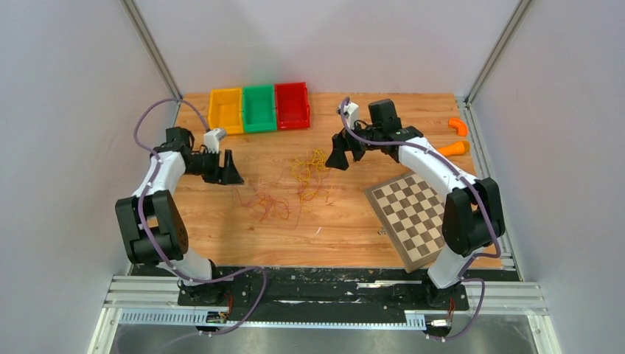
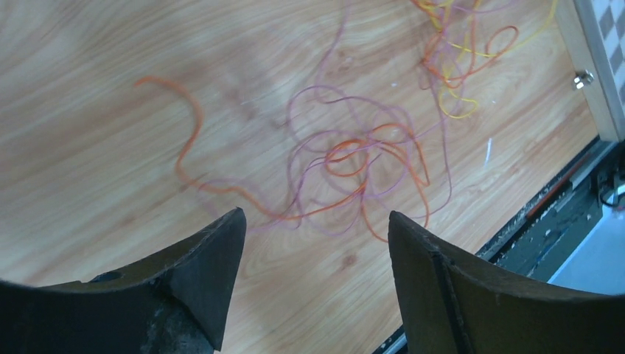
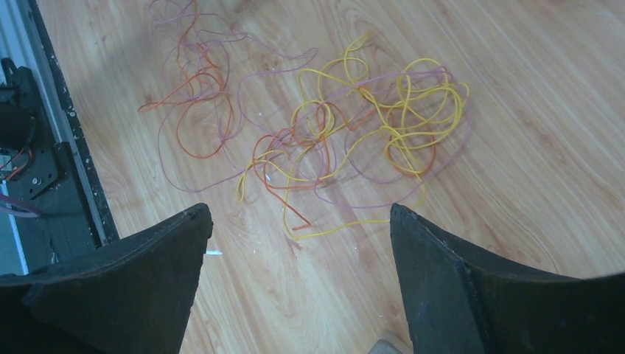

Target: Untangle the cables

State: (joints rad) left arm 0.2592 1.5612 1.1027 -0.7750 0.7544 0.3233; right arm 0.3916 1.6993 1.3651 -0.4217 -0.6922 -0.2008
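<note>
Three bins: yellow bin, green bin, red bin. One checkerboard. Two orange pieces: curved piece, tapered piece. Two grippers: left gripper, right gripper. Cables in two loose clumps, strands too tangled to count.

Nothing legible here: no lettering, number, label, brand or sign can be read in any of the three views.
</note>
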